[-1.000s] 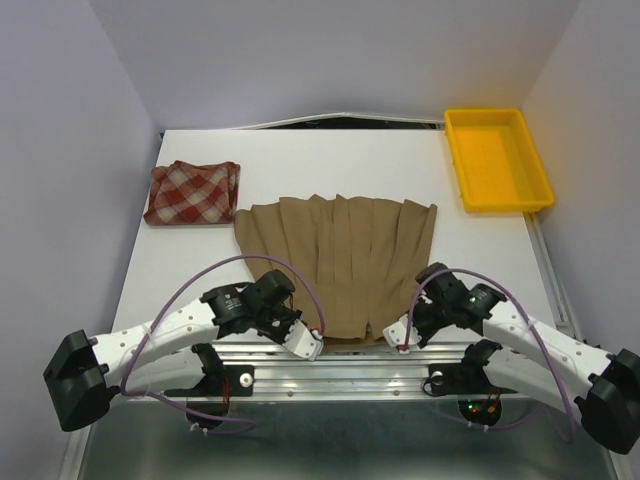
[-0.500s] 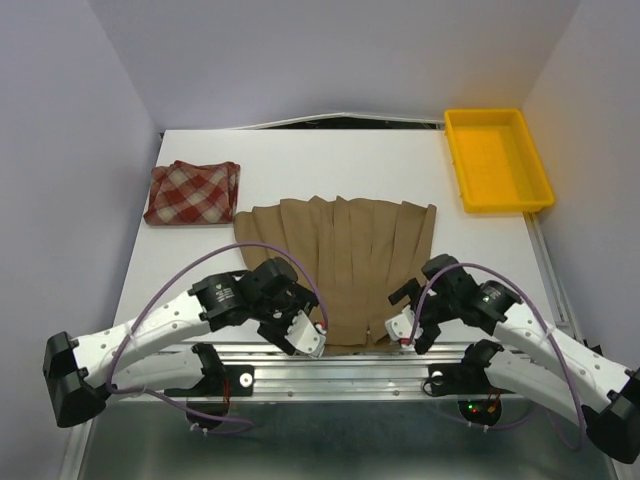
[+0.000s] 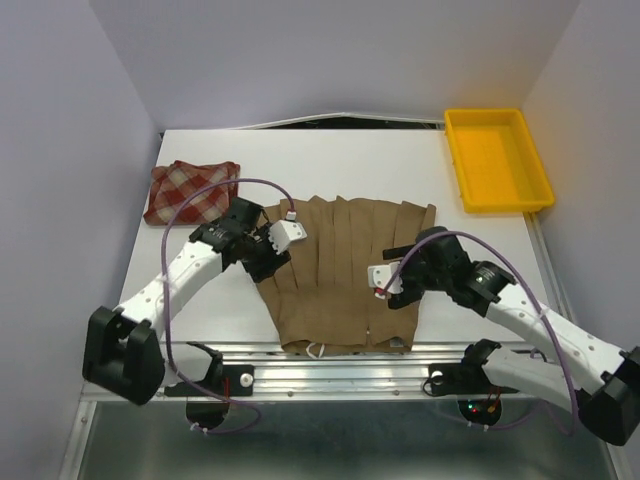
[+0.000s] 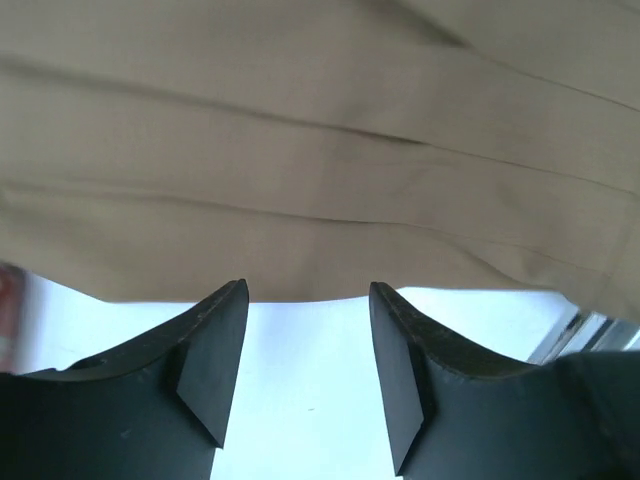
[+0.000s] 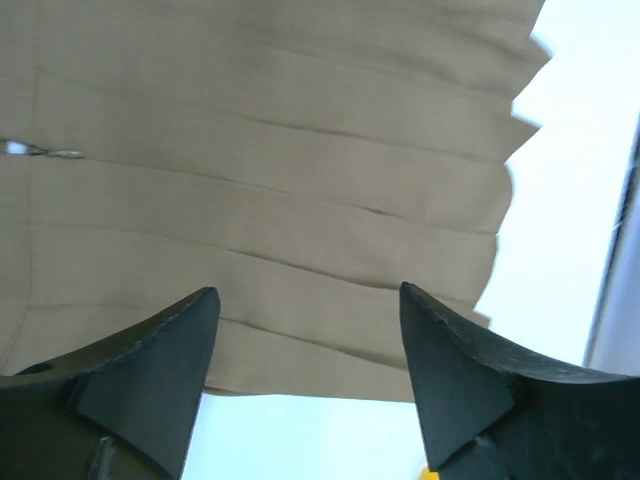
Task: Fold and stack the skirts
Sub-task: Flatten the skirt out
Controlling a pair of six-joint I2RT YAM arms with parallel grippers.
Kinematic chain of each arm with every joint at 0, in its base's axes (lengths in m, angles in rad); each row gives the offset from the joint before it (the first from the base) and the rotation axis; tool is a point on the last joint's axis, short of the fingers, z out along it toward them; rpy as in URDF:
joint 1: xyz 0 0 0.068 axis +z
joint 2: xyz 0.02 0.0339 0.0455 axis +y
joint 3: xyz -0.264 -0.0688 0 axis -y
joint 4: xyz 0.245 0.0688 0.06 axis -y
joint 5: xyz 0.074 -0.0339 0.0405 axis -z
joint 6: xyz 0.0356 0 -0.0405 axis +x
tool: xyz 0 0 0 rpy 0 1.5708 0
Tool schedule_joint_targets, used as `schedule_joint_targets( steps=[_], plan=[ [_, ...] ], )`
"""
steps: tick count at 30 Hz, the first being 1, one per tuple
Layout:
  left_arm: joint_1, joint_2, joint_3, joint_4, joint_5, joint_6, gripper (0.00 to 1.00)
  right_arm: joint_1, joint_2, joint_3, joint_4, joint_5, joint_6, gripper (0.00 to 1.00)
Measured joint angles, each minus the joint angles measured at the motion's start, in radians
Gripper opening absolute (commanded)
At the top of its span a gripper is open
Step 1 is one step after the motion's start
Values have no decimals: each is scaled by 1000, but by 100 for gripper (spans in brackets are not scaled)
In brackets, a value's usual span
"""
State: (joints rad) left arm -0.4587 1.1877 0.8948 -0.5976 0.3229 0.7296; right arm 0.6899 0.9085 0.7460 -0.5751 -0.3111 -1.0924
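Left hand [image 3: 272, 250] sits at the left edge of the plain tan-brown pleated fabric skirt [image 3: 345, 270], jaws partly apart with nothing between them. In its wrist view we see only bare white bench [image 3: 330, 160] between the fingertips and the skirt's edge just beyond. Behind it, in the far left corner, lies the red-and-cream plaid checked skirt [image 3: 195, 192], folded into a small square and clear of the tan one. The tan skirt is spread flat in the middle of the bench, its wide hem to the far side and its narrow waist at the near edge. Our right hand [image 3: 392, 288] is over the skirt's right half, jaws wide and holding nothing. A yellow plastic tray [image 3: 497, 158] stands in the far right corner.
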Motion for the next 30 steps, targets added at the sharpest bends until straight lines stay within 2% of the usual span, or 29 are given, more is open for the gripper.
schedule_joint_targets(
  steps=[2,5,6,7,10,16,20,24,26,30],
  plan=[
    [43,84,3,22,-13,-50,57,-5,88,-6,50,30,21,66],
    [81,236,11,55,-38,-134,57,-31,277,-3,126,69,67,62],
    [86,279,15,61,-42,-159,57,-45,338,0,137,78,78,57],
    [88,314,25,61,-44,-183,56,-71,430,10,146,90,95,55],
    [96,422,83,79,-45,-241,54,-121,564,24,158,102,105,54],
    [108,597,233,99,-50,-307,54,-132,600,58,148,91,91,50],
    [110,737,411,101,-66,-319,53,-88,606,65,109,66,103,51],
    [113,948,726,83,-67,-319,56,45,623,83,76,23,163,53],
    [112,1052,896,65,-59,-316,59,127,655,113,60,-13,219,55],
    [108,1190,1130,24,-34,-311,62,241,767,237,41,-103,389,56]
  ],
)
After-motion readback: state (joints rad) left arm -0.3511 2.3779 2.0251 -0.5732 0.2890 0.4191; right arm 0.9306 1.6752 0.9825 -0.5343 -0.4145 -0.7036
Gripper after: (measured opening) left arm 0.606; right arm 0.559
